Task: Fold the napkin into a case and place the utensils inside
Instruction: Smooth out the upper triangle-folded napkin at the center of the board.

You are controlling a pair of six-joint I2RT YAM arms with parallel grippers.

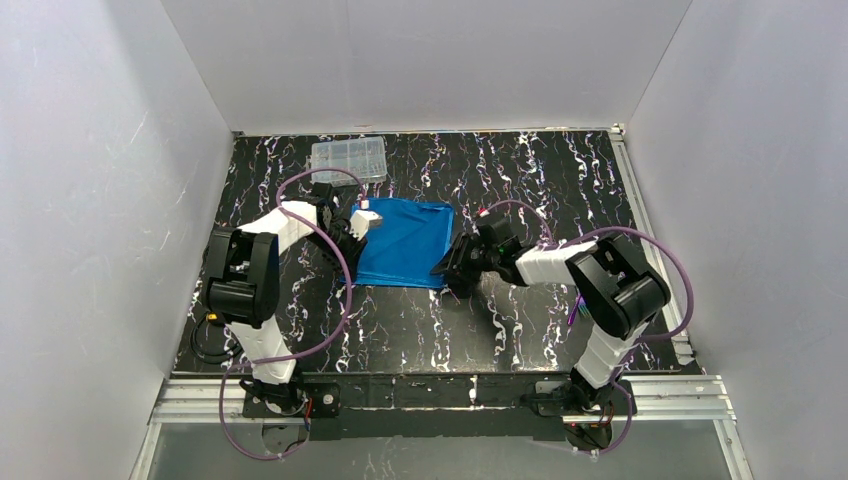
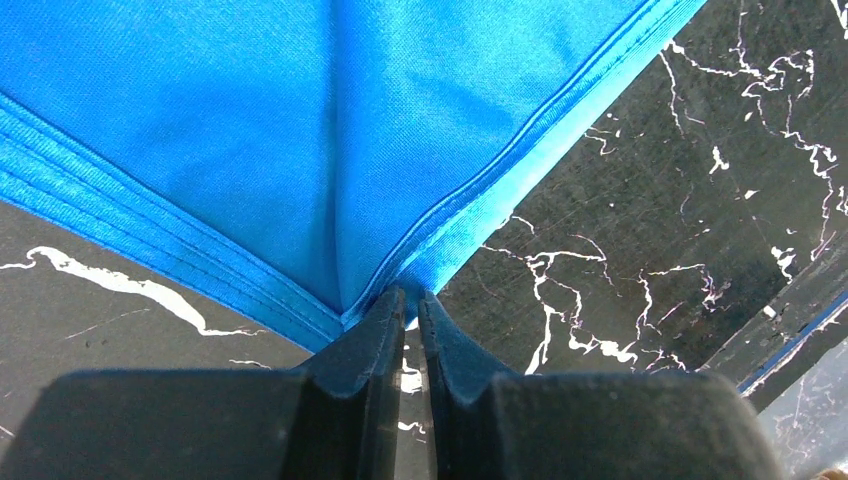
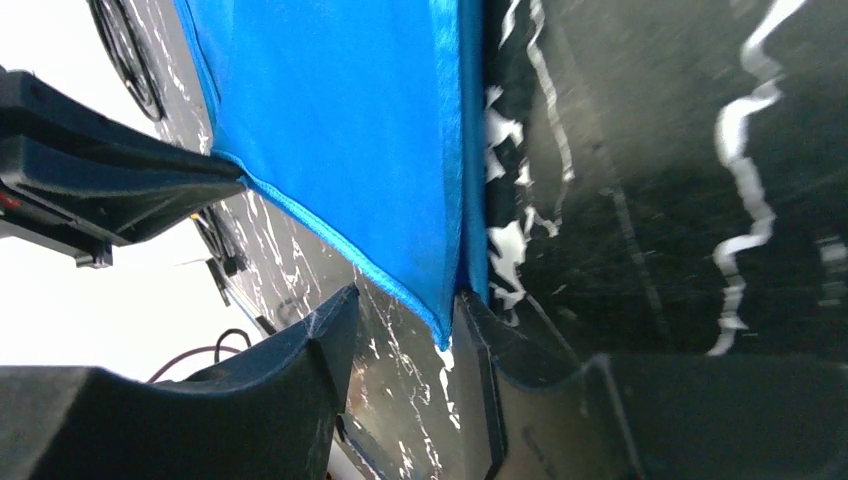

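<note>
The bright blue napkin [image 1: 405, 240] lies, its near edge lifted, in the middle of the dark marbled table. My left gripper [image 1: 362, 222] is at its left side; in the left wrist view the gripper [image 2: 410, 298] is shut on a hemmed corner of the napkin [image 2: 300, 130]. My right gripper [image 1: 450, 268] sits at the cloth's near right corner. In the right wrist view this gripper [image 3: 405, 298] is open, and the napkin [image 3: 340, 120] hangs with its corner tip against the right finger [image 3: 500, 350]. A purple utensil is in view at the right of the table.
A clear plastic compartment box [image 1: 348, 158] stands at the back left of the table [image 1: 560, 180]. White walls enclose the left, back and right sides. Purple cables loop around both arms.
</note>
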